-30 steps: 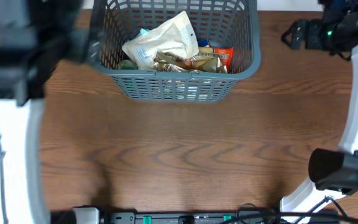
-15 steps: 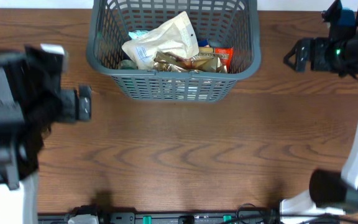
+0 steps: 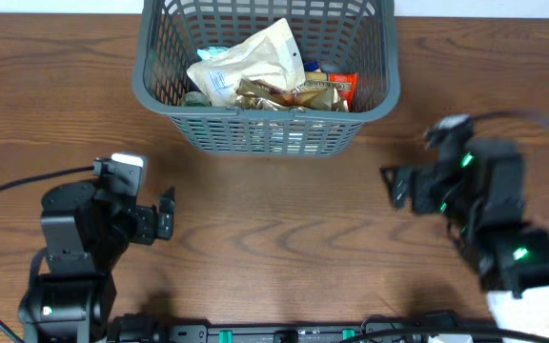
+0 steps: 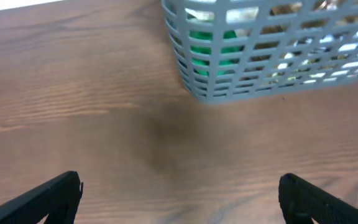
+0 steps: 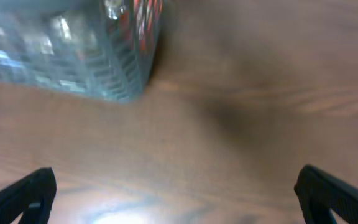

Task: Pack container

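Wood-grain desk (image 3: 274,238) seen from above and from both wrists. On the left hand (image 4: 180,198), the fingers are spread wide, one at each lower corner of the wrist view, with bare desk between them and nothing held. On the right hand (image 5: 176,190), the fingers are likewise spread wide and empty; this wrist view is blurred.

The container (image 3: 267,129), a dark grey lattice basket, stands ahead of the left hand and to its right, and ahead of the right hand and to its left. It is apart from both.

Inside the container, a cream pouch (image 3: 251,62) lies uppermost. A gold-brown packet (image 3: 289,95) rests against the near wall, and an orange packet (image 3: 343,88) sits just beside it on the right hand's side. A green item (image 4: 213,46) shows through the slots at the corner nearest the left hand.
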`<state>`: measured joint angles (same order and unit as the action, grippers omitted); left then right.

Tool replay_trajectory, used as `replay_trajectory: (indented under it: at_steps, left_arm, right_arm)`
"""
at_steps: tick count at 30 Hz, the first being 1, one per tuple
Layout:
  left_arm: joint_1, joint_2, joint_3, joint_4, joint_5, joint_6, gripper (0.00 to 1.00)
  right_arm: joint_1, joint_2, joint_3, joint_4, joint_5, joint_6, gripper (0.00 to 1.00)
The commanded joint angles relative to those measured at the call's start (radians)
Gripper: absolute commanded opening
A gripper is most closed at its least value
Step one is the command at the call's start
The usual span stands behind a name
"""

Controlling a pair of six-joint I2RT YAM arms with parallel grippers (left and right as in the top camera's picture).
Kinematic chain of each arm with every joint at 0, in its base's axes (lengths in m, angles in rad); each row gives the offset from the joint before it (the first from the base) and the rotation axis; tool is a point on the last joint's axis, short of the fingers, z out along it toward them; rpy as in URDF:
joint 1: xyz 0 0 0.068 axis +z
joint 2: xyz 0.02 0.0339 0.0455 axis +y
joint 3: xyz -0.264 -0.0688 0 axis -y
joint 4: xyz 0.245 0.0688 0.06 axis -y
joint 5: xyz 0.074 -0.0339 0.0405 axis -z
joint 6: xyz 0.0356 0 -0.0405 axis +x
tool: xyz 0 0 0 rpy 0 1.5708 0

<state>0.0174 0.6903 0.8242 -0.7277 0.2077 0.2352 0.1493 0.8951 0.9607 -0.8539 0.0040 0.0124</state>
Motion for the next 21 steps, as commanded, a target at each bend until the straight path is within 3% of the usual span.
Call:
replay_trajectory:
  at_steps: [1,13,21]
  left_arm:
    - [-0.003,-0.004,-0.007,0.010,0.016,-0.005,0.98]
    - [-0.003,0.022,-0.007,0.007,0.016,-0.005,0.99]
    - [-0.003,0.022,-0.007,0.007,0.016,-0.005,0.98]
  right_arm:
    - [0.029,-0.117,-0.133,0.040,0.041,0.035,0.99]
    - [0.028,-0.188,-0.216,-0.140,0.041,0.035,0.99]
    - [0.029,-0.191,-0.217,-0.164,0.041,0.035,0.99]
